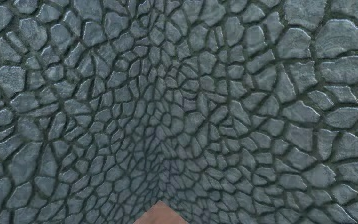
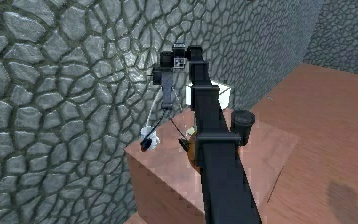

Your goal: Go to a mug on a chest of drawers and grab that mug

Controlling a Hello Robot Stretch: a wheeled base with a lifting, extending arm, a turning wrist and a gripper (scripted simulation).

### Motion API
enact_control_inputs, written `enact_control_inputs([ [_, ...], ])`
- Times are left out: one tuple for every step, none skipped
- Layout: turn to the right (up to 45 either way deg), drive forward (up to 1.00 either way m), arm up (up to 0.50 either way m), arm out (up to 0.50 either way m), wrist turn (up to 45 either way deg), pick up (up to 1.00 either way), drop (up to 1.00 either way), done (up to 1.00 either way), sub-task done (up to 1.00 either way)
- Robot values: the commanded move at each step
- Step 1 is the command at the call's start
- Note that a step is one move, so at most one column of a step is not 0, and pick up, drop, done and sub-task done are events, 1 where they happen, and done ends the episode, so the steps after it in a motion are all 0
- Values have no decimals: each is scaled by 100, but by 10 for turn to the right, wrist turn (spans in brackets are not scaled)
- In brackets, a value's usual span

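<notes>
A reddish-brown chest of drawers (image 2: 272, 150) stands against the stone wall in the arm side view. The dark arm bar (image 2: 219, 160) reaches over its top. My gripper (image 2: 162, 118) hangs near the chest's far left corner, with thin fingers (image 2: 153, 122) pointing down. A small white and blue blob (image 2: 149, 137) sits at the fingertips, by the chest's edge. I cannot tell whether the gripper holds anything. A bright white object (image 2: 211, 96) shows behind the arm, on the chest's far side. Its shape is too unclear to call it a mug.
A dark cylinder (image 2: 244, 122) and a small orange thing (image 2: 190, 146) stand on the chest beside the arm. A grey cobbled stone wall (image 1: 177, 90) forms a corner close ahead, with a sliver of brown floor (image 1: 163, 215) below. Reddish floor (image 2: 332, 95) extends beyond the chest.
</notes>
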Motion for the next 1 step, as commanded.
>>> enact_control_inputs([
  [0,0,0,0,450,0,0,0,0],
])
